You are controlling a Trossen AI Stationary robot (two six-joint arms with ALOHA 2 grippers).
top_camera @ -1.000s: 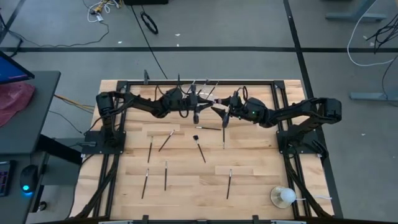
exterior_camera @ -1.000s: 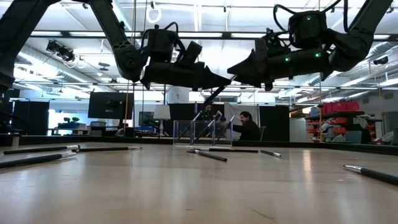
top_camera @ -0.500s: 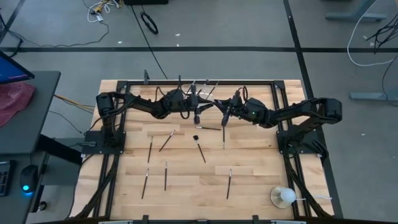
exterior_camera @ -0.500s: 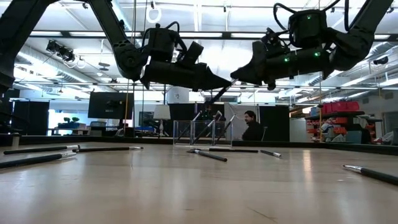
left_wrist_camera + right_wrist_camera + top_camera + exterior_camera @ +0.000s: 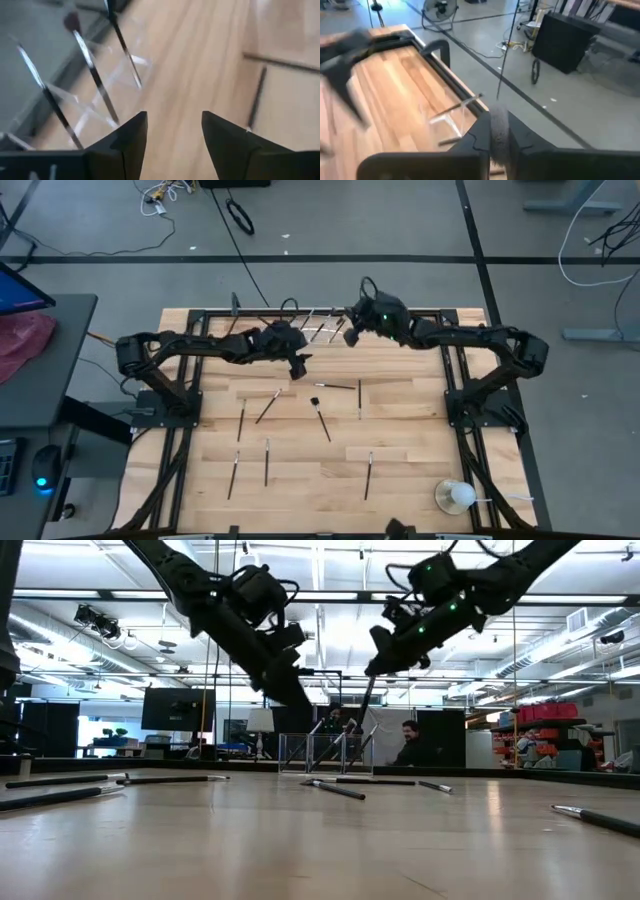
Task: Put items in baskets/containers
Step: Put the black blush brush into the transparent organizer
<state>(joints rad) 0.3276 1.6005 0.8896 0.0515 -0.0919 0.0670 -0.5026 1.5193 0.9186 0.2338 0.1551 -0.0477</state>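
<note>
From above, the right end effector hung over the clear holder at the desk's far edge, clamped on a brush. Level view: that brush hung upright. Left wrist: the left end effector gaped, empty.

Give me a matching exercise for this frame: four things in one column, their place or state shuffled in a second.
1. left gripper
2. right gripper
3. holder
4. white ball

a. at the table's far edge, brushes standing in it
b. shut on a brush hanging above the holder
c. near right corner
d. open, empty

Pairs: 1-d, 2-b, 3-a, 4-c
</note>
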